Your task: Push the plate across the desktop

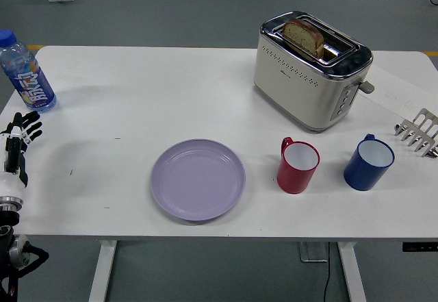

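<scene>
nothing of the push looks done yet: the lilac plate (198, 179) lies flat near the table's (137, 96) front edge, just left of the red mug (297, 166) with the blue mug (368, 162) beyond that, and the left hand (17, 141) sits well apart at the left edge, fingers loosely spread and holding nothing (the right hand is out of sight), so the whole reach and shove remain. farther back stand the toaster (311, 69) with bread in its slot and the water bottle (25, 74), whose blue label carries white writing too small to read.
</scene>
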`<state>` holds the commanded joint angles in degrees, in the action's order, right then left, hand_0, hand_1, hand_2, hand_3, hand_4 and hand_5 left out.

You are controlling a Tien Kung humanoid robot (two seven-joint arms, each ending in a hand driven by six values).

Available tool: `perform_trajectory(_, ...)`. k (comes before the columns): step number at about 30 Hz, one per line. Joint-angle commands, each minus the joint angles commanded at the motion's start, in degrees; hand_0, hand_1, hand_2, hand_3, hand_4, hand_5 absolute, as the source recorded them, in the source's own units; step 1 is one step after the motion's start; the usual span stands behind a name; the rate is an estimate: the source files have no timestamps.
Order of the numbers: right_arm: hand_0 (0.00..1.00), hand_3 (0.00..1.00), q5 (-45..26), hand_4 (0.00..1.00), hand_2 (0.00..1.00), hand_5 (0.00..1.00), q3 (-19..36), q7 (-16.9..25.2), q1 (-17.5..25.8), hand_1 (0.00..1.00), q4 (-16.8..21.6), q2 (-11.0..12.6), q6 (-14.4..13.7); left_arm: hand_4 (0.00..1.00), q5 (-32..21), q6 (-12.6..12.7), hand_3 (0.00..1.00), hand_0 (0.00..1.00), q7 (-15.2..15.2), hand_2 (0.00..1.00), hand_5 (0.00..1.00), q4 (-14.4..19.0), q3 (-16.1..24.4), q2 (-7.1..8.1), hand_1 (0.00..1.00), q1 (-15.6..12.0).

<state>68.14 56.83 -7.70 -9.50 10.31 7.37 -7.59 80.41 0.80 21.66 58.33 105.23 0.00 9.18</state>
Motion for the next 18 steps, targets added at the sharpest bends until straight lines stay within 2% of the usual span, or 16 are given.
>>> perform_trajectory(18,0.670,0.630,0.51,0.240,0.693,0.134,0.43,0.03,-0.14,0.628,0.00,0.06,-0.06,0.649,0.12,-0.03,0.697,0.735,0.08,0.780,0.998,0.06,0.27,0.00,0.768,0.31)
